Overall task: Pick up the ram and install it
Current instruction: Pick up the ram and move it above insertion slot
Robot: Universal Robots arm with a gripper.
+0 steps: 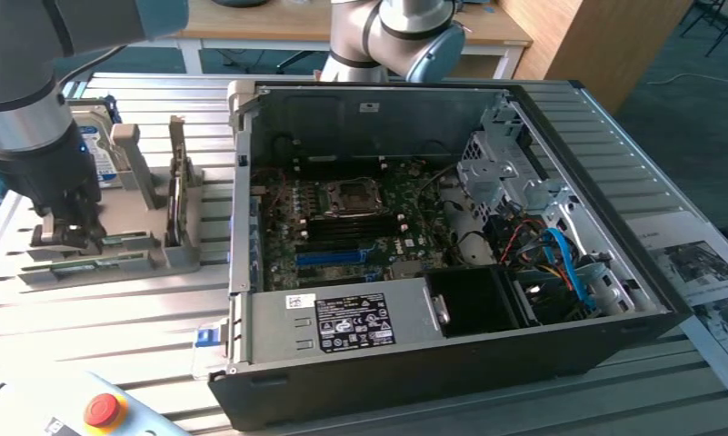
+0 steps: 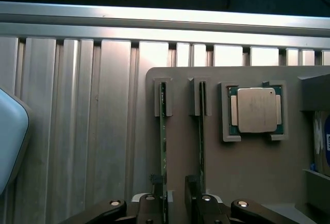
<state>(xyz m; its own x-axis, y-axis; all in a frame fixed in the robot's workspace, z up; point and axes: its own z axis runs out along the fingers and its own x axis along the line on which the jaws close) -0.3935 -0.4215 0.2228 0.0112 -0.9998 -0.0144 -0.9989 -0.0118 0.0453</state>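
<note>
The ram [image 2: 163, 146] stands on its edge in a slot of the gray holder [image 2: 258, 177], which lies on the ribbed aluminium table [image 2: 77, 131]. There are two such green sticks, side by side and parallel. The second stick [image 2: 202, 146] is the one nearer to the single processor [image 2: 256, 110], which lies flat in its own pocket of the holder.

The gripper [image 2: 174, 207] is down at one end of the sticks. Its two fingers [image 2: 154, 206] stand apart, not closed. The ram is between them, very close to one finger, with a clear gap to the other. The second stick is just outside that other finger.

The wrist view gives the sticks edge-on, so they can be counted, and it gives the finger gap. The exterior view gives the wider scene. One hard drive [image 1: 97, 145] stands at the back of the holder. At the exterior view's right of the holder lies one open computer case [image 1: 461, 381], with its motherboard [image 1: 339, 227] and a blue slot [image 1: 334, 257]. One red emergency button [image 1: 103, 409] is near the front, and printed sheets [image 1: 703, 272] lie beyond the case.
</note>
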